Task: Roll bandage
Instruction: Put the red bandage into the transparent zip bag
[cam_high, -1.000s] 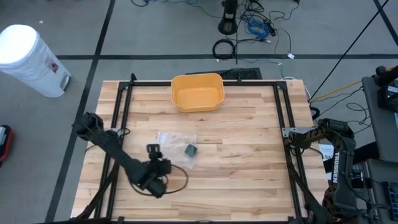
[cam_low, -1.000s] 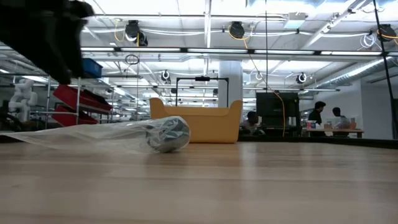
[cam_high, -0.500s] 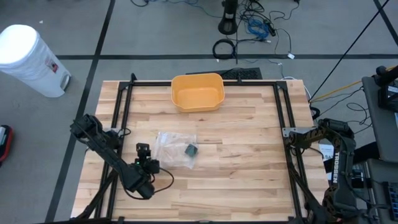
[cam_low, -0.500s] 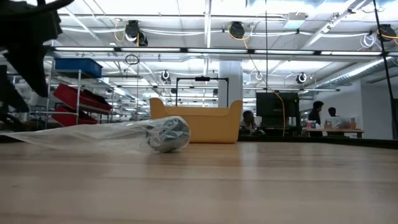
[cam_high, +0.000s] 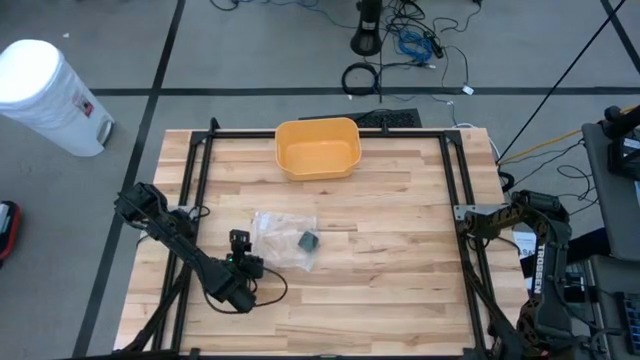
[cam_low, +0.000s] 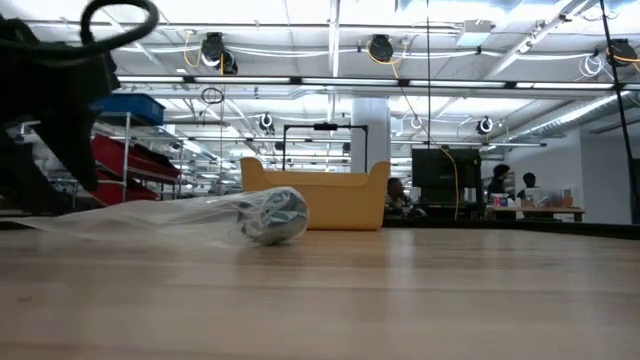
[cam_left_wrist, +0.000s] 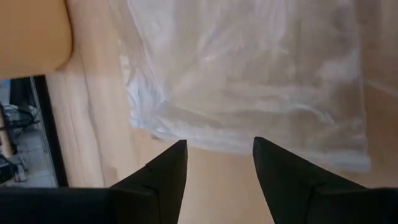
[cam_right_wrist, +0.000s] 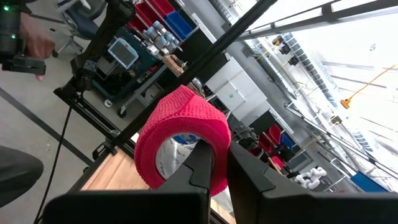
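Observation:
A clear plastic bag (cam_high: 283, 240) lies flat on the wooden table, with a dark grey-green roll (cam_high: 307, 240) inside it near its right end; the low view shows the same bag (cam_low: 170, 213) and roll (cam_low: 272, 215). My left gripper (cam_left_wrist: 217, 146) is open and tilts down at the bag's near left edge (cam_left_wrist: 205, 140), just short of it, with nothing between its fingers. My left gripper (cam_high: 250, 262) also shows in the high view. My right gripper (cam_right_wrist: 221, 163) is held high off the table's right side, shut on a red bandage roll (cam_right_wrist: 180, 140). My right gripper holds the red bandage roll by its wall (cam_right_wrist: 217, 146). One finger (cam_right_wrist: 198, 167) seems to stand in the roll's hollow, the other (cam_right_wrist: 245, 174) outside it. The roll stands out beyond the fingertips, lifted clear in the air.
A yellow bin (cam_high: 317, 148) stands at the table's far edge, also seen in the low view (cam_low: 315, 195). A black frame (cam_high: 200, 170) runs along the table's sides. A person's hand (cam_right_wrist: 31, 37) shows in the room beyond the right arm.
My left gripper has come down toward the table and shifted a little toward the left edge, ending low at the bag's near left edge. Its fingers stay open. The bag and its roll have not moved.

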